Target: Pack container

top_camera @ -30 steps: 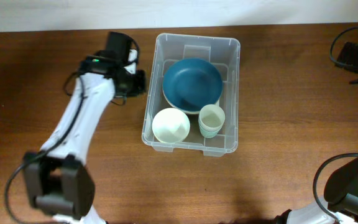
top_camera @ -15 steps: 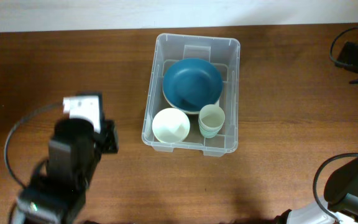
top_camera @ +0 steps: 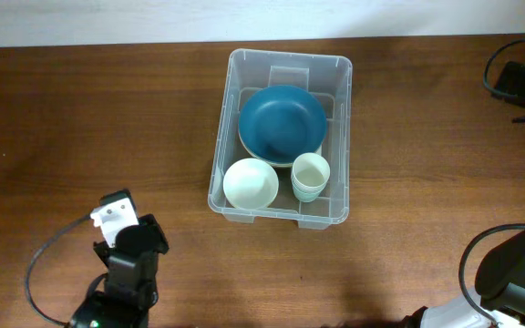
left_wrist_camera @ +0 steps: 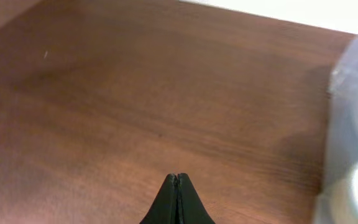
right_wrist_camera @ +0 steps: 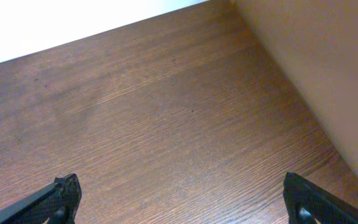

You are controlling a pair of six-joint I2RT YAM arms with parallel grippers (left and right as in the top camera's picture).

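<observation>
The clear plastic container point(top_camera: 281, 68) stands on the wooden table in the overhead view. It holds a dark blue plate point(top_camera: 282, 123) on a pale plate, a white bowl point(top_camera: 250, 183) and stacked pale cups point(top_camera: 310, 175). Its blurred edge shows at the right of the left wrist view point(left_wrist_camera: 353, 124). My left gripper point(left_wrist_camera: 177, 179) is shut and empty above bare wood; its arm point(top_camera: 126, 264) is at the front left, well away from the container. My right gripper point(right_wrist_camera: 182, 193) is open and empty over bare wood, at the table's far right edge point(top_camera: 522, 87).
A white wall runs along the table's back edge point(top_camera: 108, 23). A beige surface point(right_wrist_camera: 328, 74) borders the table on the right in the right wrist view. Black cables hang by the right arm point(top_camera: 495, 73).
My left arm has pulled back from beside the container's left wall to the front left of the table. The container, its contents and the right arm have not moved.
</observation>
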